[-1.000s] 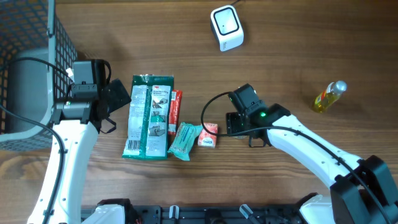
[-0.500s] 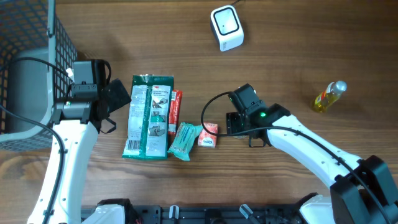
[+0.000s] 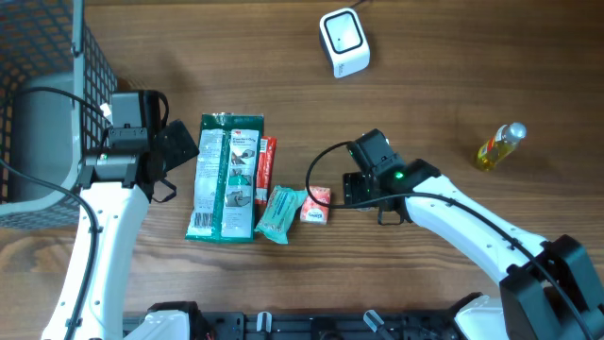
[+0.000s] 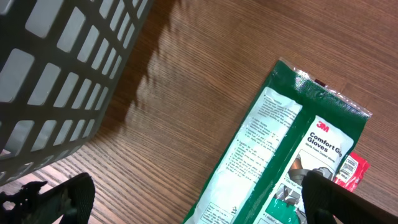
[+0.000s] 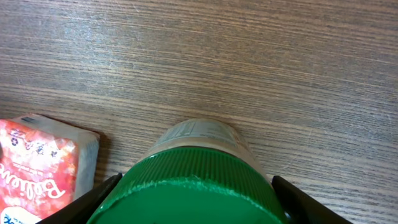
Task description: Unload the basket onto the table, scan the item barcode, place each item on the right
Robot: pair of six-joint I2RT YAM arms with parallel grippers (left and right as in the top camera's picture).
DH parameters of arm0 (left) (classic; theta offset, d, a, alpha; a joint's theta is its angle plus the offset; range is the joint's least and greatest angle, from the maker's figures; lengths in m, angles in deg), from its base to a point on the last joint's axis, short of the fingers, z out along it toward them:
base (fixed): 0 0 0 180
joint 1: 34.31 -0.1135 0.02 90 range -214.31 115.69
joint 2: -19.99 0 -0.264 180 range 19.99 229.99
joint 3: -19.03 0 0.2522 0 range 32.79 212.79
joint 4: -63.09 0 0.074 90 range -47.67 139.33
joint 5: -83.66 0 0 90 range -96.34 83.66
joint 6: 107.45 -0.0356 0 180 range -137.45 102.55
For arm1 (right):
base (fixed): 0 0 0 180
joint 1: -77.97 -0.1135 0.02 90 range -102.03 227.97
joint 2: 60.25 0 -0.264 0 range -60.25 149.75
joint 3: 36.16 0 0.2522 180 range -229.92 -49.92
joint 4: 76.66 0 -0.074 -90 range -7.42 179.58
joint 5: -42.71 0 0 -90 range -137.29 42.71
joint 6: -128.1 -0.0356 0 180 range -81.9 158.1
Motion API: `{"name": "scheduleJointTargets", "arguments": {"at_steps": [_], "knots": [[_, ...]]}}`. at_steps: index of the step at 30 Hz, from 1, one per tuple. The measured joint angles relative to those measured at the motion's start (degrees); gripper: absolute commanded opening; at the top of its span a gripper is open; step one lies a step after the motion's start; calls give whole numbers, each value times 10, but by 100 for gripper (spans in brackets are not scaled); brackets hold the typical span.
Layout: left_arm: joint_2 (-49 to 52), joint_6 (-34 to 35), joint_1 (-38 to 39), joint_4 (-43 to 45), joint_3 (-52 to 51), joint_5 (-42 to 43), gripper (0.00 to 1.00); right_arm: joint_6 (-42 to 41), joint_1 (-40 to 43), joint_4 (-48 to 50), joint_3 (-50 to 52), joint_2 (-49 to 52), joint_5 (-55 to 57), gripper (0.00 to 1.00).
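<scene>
1. Slipping looked the likeliest failure. The right pincer (image 5: pixel 196 180) was opening around the green-lidded jar (image 5: pixel 198 134) only at its ribbed lid (image 5: pixel 186 196), with a finger (image 5: pixel 102 196) on each side. I judged that a hold so high up could let the jar swing or drop on the lift.
2. Presenting the wrong face was the second risk. Only a strip of pale label showed past the lid and no barcode could be made out. A turn toward the scanner (image 3: pixel 343 42) might therefore have shown it blank wall.
3. Knocking the red packet (image 5: pixel 43 165) was possible, since it lay just beside the jar on the left. A sideways start would probably have pushed it.
4. The jar stood on the bench (image 3: pixel 453 57) directly under the right pincer, hidden by it from above. It was near the middle of the bench and well apart from the scanner at the far edge.
5. The right arm (image 3: pixel 472 227) reached in from the near right corner, slanting across to mid-bench. Its wrist was turned down over the jar, and a cable (image 3: pixel 316 170) looped just beside it, which could have snagged.
6. The left arm (image 3: pixel 99 246) ran up the left side and ended beside the basket (image 4: pixel 62 74). The left pincer (image 4: pixel 196 190) was spread wide and held nothing. It hung over bare bench next to the green glove packet (image 4: pixel 280 168).
</scene>
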Motion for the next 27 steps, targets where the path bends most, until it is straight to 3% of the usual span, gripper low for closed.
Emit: {"name": "scheduleJointTargets", "arguments": {"at_steps": [16, 23, 27], "knots": [[0, 0, 0, 0, 0, 0, 100, 36, 1, 25, 6, 0, 1, 87], [0, 0, 0, 0, 0, 0, 100, 56, 54, -54, -33, 0, -55, 87], [0, 0, 0, 0, 0, 0, 100, 75, 57, -55, -37, 0, -66, 78]]}}
